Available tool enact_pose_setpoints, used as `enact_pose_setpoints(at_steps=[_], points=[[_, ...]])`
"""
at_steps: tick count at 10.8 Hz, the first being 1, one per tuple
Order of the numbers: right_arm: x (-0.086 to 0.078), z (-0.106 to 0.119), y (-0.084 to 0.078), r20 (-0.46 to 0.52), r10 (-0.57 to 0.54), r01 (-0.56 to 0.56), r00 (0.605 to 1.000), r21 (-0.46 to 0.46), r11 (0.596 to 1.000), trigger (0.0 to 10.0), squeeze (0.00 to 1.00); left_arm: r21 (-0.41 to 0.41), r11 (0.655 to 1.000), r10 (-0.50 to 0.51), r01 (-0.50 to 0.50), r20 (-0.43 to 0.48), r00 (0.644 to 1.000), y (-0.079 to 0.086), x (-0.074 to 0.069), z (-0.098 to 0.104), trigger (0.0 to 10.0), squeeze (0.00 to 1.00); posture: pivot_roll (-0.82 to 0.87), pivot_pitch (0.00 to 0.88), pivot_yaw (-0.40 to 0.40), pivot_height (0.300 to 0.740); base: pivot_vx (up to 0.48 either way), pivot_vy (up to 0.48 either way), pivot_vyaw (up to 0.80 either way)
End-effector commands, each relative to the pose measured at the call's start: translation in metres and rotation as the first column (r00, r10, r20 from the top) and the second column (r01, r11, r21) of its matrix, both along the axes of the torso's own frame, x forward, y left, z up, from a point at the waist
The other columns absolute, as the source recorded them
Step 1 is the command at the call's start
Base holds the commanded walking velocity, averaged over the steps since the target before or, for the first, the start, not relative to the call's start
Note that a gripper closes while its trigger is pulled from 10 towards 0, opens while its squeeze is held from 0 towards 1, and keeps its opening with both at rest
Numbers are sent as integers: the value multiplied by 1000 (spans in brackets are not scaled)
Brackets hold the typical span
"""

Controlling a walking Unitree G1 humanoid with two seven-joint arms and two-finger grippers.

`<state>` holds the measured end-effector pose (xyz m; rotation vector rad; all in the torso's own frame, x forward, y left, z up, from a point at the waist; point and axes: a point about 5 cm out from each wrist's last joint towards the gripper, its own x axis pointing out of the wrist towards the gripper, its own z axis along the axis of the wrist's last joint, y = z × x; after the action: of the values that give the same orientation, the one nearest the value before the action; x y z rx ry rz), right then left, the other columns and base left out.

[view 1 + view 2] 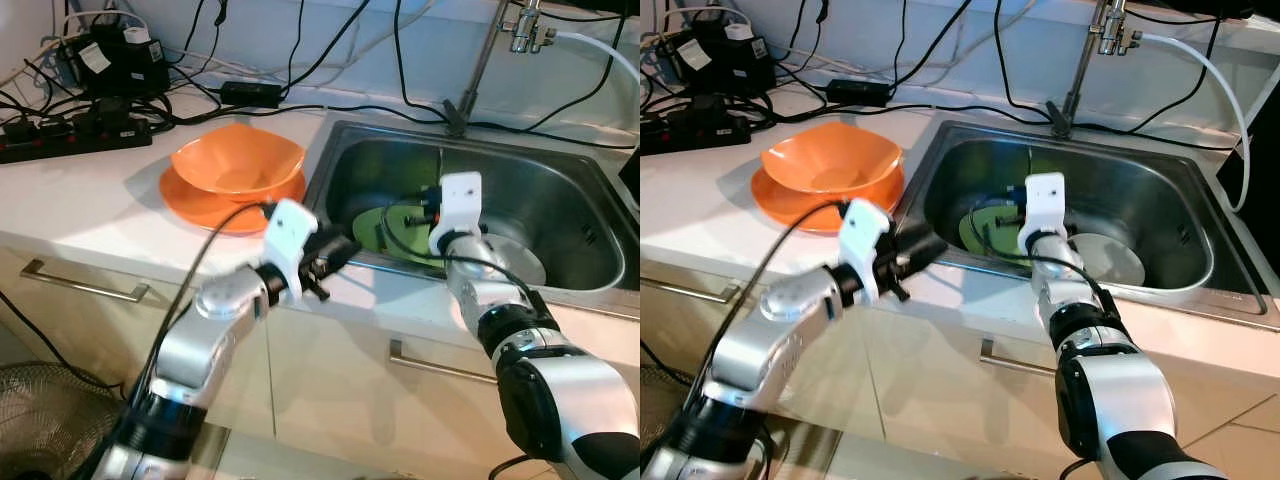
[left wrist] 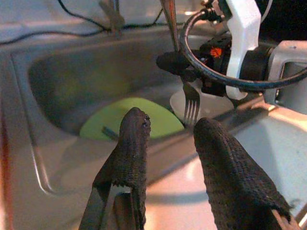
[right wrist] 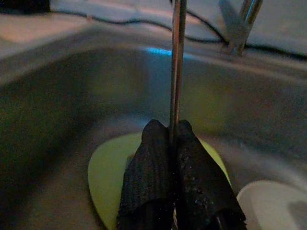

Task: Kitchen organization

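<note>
Gripping a fork (image 2: 191, 103) upright, the right gripper (image 3: 173, 139) hung over the steel sink (image 1: 560, 190), fingers pinched tight on the handle w/ the tines pointing down. From the left wrist view the tines sat just above the sink's near rim, in front of a white plate (image 2: 211, 104). Below and behind the fork lay a green plate (image 3: 108, 167) on the sink floor, w/ the white plate beside it toward the robot's right, apparently overlapping its edge.

L gripper (image 2: 168, 132) hovered at the sink's front left edge, over the counter lip, fingers spread apart w/ nothing between them, aimed toward the fork and the right wrist.

On the white counter (image 1: 90, 200), left of the sink, an orange bowl (image 1: 238, 160) sat on an orange plate (image 1: 195, 205). Farther back left: a black power strip (image 1: 70, 135), a black box (image 1: 110, 62) and tangled cables running along the wall. Faucet (image 1: 1110, 30) w/ a white hose rose behind the sink. Cabinet fronts w/ metal handles (image 1: 85, 283) ran below the counter; a fan grille (image 1: 45, 410) showed at floor level, lower left.
</note>
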<state>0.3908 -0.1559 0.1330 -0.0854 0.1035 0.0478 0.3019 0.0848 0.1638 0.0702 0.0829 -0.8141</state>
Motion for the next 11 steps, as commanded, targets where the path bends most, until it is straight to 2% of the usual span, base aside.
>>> enact_pose_setpoints(at_steps=[1, 4, 7, 8, 9, 10, 11], points=[[0, -2, 1, -24, -3, 3, 1000, -16, 1000, 10000, 0, 23, 1000, -6, 6, 9, 1000, -2, -3, 3, 10000, 0, 289, 6, -67, 740, 0, 0, 0], [-6, -19, 1, -106, -8, 3, 994, -45, 999, 10000, 0, 79, 997, -22, 27, -61, 998, -3, -12, -5, 10000, 0, 306, 13, -67, 740, 0, 0, 0], [-12, -31, 0, -158, -18, 12, 987, -38, 999, 10000, 0, 115, 993, 2, 11, -106, 994, -1, -15, -11, 10000, 0, 315, 25, -69, 740, 0, 0, 0], [-13, -33, 0, -166, -16, 11, 986, -36, 999, 10000, 584, 118, 993, 8, 5, -108, 994, 0, -14, -10, 10000, 0, 315, 25, -69, 740, 0, 0, 0], [-14, -35, 1, -174, -7, 0, 985, -41, 999, 10000, 1000, 121, 993, 16, -2, -109, 994, 1, -14, -10, 10000, 0, 316, 30, -70, 740, 0, 0, 0], [-14, -36, 1, -175, -6, -2, 985, -48, 999, 10000, 0, 124, 992, 19, -5, -110, 994, 2, -14, -10, 10000, 0, 316, 31, -71, 740, 0, 0, 0], [-14, -36, 1, -176, -6, -2, 984, -47, 999, 10000, 0, 125, 992, 21, -7, -111, 994, 2, -15, -9, 10000, 0, 317, 30, -72, 740, 0, 0, 0]])
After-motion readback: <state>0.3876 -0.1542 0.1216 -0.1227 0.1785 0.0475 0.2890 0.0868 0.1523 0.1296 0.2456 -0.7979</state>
